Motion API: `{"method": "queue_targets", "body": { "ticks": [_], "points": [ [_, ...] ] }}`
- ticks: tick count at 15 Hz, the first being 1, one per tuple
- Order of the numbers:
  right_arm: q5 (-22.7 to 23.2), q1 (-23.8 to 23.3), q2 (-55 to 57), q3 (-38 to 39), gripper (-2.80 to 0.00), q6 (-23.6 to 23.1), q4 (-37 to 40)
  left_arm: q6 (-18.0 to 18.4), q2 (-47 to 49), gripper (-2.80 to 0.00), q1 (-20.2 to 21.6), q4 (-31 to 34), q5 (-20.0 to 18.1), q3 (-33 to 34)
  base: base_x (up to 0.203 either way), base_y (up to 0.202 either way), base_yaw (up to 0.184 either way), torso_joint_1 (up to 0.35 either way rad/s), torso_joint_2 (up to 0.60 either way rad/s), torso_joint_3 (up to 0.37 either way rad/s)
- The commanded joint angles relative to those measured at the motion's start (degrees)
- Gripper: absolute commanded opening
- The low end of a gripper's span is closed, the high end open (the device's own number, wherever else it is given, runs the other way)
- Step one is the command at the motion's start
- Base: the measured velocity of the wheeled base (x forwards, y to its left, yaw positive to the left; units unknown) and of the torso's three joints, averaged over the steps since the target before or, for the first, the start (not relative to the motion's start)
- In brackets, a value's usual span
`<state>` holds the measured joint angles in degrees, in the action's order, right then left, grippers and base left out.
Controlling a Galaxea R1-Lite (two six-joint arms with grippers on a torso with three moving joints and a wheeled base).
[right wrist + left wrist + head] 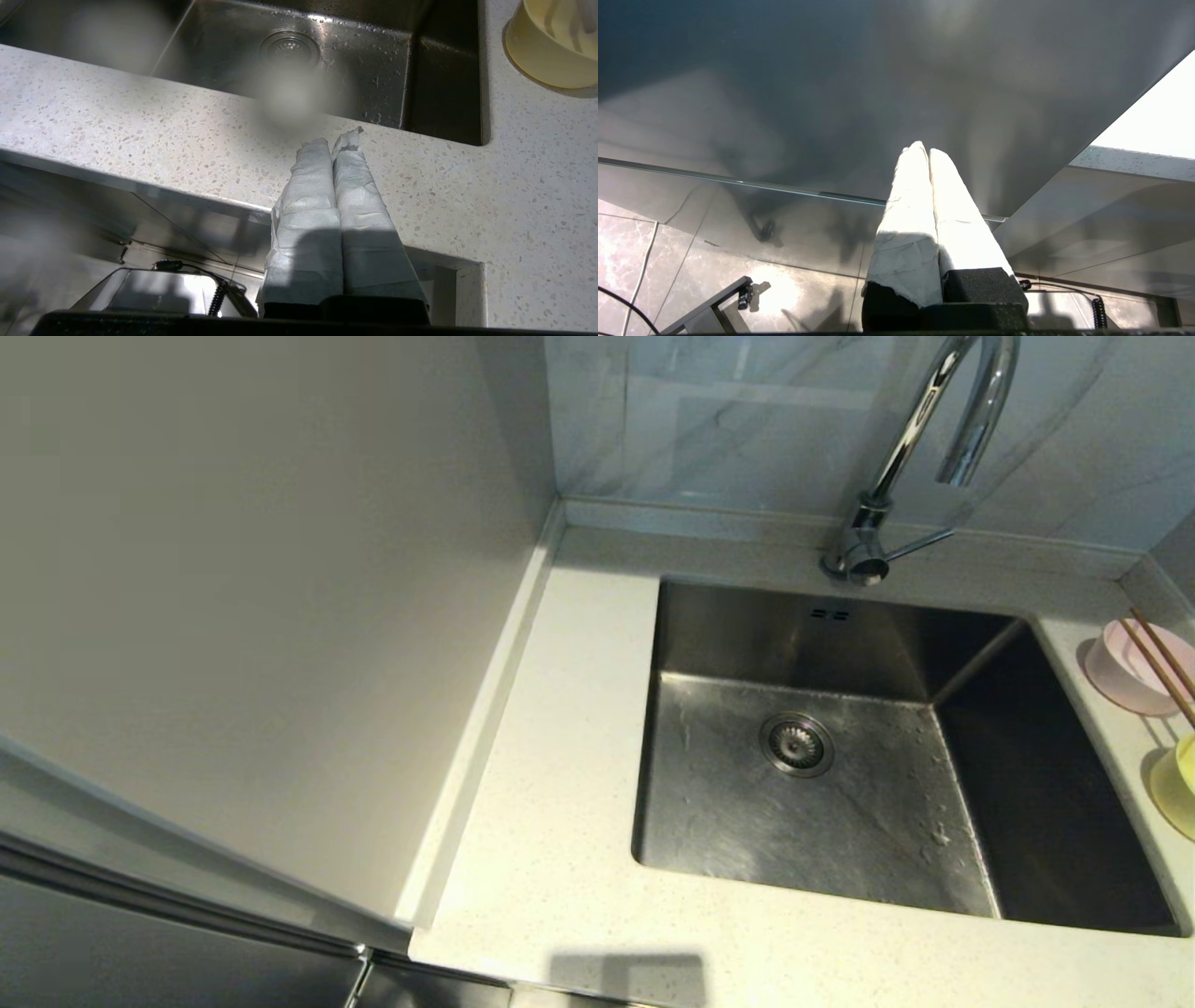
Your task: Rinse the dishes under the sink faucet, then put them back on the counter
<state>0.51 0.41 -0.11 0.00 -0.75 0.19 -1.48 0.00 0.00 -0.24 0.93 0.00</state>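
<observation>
The steel sink (812, 821) lies in the speckled counter (551, 784), its drain (796, 744) uncovered and the basin holding no dishes. The chrome faucet (896, 457) rises behind it. On the counter right of the sink stand a pale pink bowl (1120, 670) with brown chopsticks (1162, 665) across it and a yellow-green bowl (1178, 786) (553, 44). Neither arm shows in the head view. My right gripper (332, 140) is shut on nothing, above the counter's front edge (187, 154) near the sink (327, 60). My left gripper (923, 150) is shut, empty, facing a grey panel.
A plain grey wall panel (261, 616) fills the left side, and marble tiles (747, 420) back the faucet. Below the counter's front lie floor tiles (691, 280), cables and a metal frame (714, 303). Water drops speckle the sink floor.
</observation>
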Motion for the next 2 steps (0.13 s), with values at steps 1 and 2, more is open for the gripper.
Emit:
{"method": "queue_targets", "body": {
  "ticks": [1,2],
  "points": [
    [0.02,0.02,0.15,0.0,-2.8,0.06,-0.02,-0.01,-0.18,-2.8,0.0,-0.02,0.03,0.0,0.0,0.0,0.0,0.0,0.0,0.0],
    [0.02,0.02,0.17,0.0,-2.8,0.06,-0.01,-0.01,-0.18,-2.8,0.0,-0.02,0.03,0.0,0.0,0.0,0.0,0.0,0.0,0.0]
  ]
}}
